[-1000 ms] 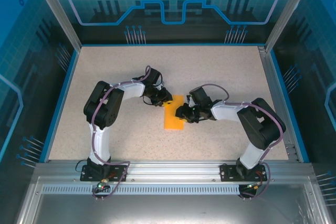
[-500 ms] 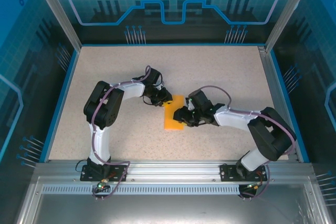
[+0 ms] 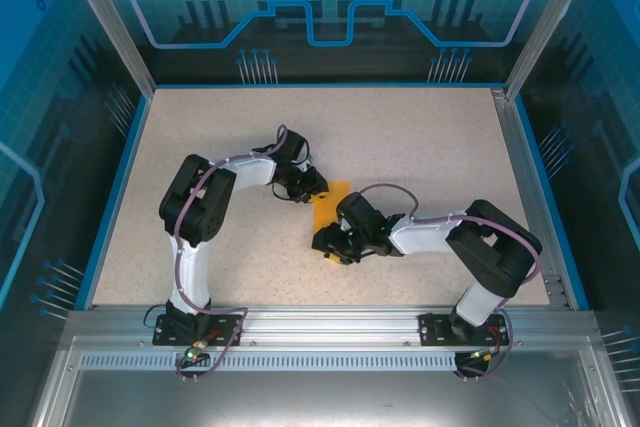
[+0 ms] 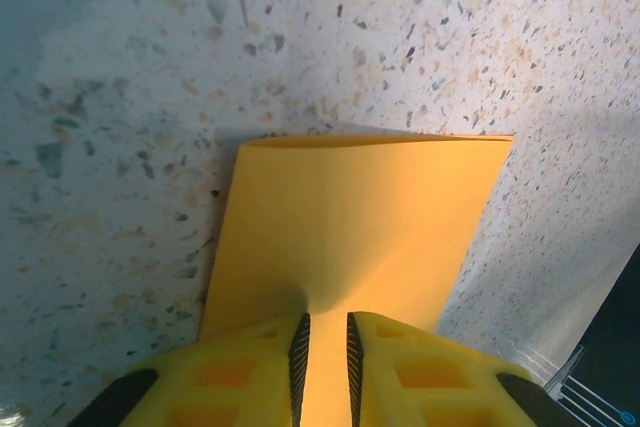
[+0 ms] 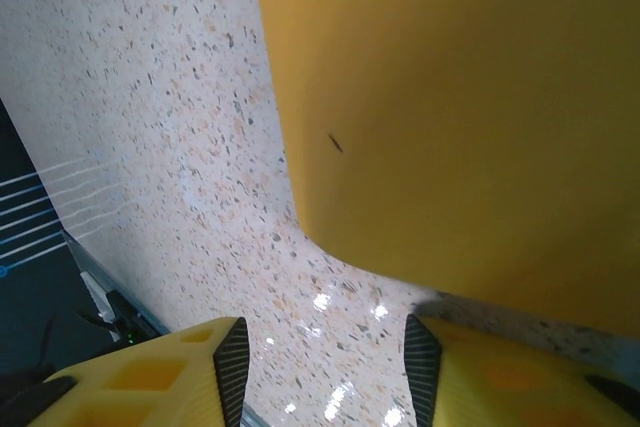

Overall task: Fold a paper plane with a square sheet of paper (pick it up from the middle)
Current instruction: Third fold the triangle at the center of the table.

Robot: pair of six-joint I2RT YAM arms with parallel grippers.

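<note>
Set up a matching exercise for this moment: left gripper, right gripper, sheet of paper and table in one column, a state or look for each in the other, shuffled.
Column one:
1. left gripper
2. right gripper
3. sheet of paper
4. table

Column two:
A. speckled beige surface
B. jaws apart, bare tabletop between them
C. plain orange-yellow
D. jaws part open on the paper

Pairs: 1-D, 2-B, 3-C, 4-A

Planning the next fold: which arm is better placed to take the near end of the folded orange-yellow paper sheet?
Right. The right jaws stand open beside a corner of the folded orange-yellow paper sheet; the left jaws rest on it near its far edge.
</note>
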